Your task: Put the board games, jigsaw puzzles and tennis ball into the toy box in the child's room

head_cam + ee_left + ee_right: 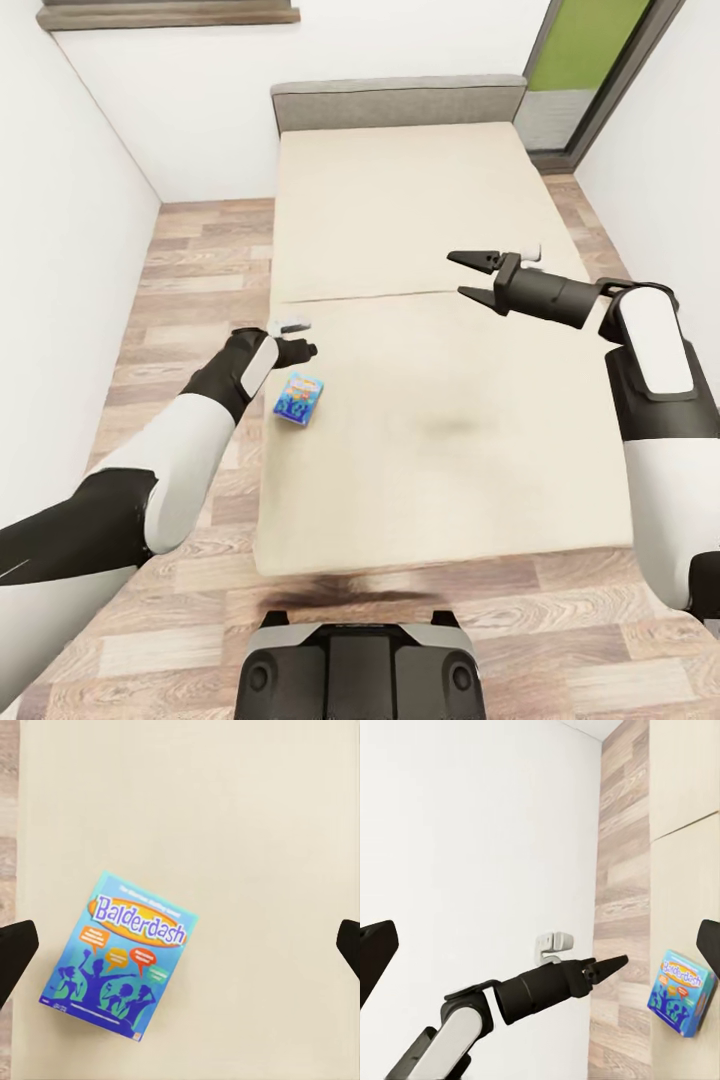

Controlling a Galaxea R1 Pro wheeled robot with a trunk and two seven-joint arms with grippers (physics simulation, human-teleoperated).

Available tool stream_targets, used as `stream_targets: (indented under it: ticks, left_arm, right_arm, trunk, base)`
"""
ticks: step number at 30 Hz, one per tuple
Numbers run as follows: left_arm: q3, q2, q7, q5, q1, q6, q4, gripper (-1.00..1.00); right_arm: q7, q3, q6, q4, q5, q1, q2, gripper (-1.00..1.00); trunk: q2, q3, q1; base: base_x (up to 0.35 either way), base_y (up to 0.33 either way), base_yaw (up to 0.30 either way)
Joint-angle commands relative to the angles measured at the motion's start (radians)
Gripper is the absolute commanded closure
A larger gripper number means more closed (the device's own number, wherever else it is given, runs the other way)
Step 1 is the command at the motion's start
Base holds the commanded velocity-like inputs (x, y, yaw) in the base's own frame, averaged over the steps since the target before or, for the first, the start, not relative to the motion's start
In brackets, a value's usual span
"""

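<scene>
One game (299, 399) on the bed (400, 200), head view: small blue box lying flat near the mattress's left edge, roughly midway along its length. Left tool (300, 338) hangs just above and beyond the box, apart from it; spread of its fingers not readable from this angle. Right tool (476, 276) held high over the mattress, well apart from the box, fingers spread, nothing between them. Wood floor (190, 290) on both sides; grey headboard (398, 103) at the far end.

Left wrist view: game (120, 956), printed "Balderdash", flat on the beige bed (247, 832), slightly skewed, close to the mattress edge. Two dark fingertips (13, 952) at opposite borders of the frame, wide apart, empty; the box sits nearer one finger than the other, not centred.

Right wrist view: left tool (596, 971) seen from across the bed, over the floor strip beside the game (681, 991). Right fingertips (375, 956) wide apart, empty.

Progress, judged: this game not yet grasped; toy box and bench not visible, so nothing boxed can be confirmed
</scene>
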Motion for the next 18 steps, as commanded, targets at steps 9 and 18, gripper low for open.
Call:
stream_targets:
  ticks: [9,18]
  left_arm:
    - [0.003,0.002,0.008,0.010,-0.058,0.034,-0.001,-1.00]
    - [0.005,0.005,0.008,0.010,-0.072,0.063,-0.001,-1.00]
  right_arm:
    - [0.008,0.053,0.002,-0.002,0.006,0.002,0.003,-1.00]
    - [0.008,0.064,0.002,-0.035,-0.006,0.005,-0.005,-1.00]
  trunk:
    - [-0.002,-0.016,0.000]
    - [-0.002,-0.031,0.000]
  base:
    - [0.000,0.000,0.000]
    - [0.000,0.000,0.000]
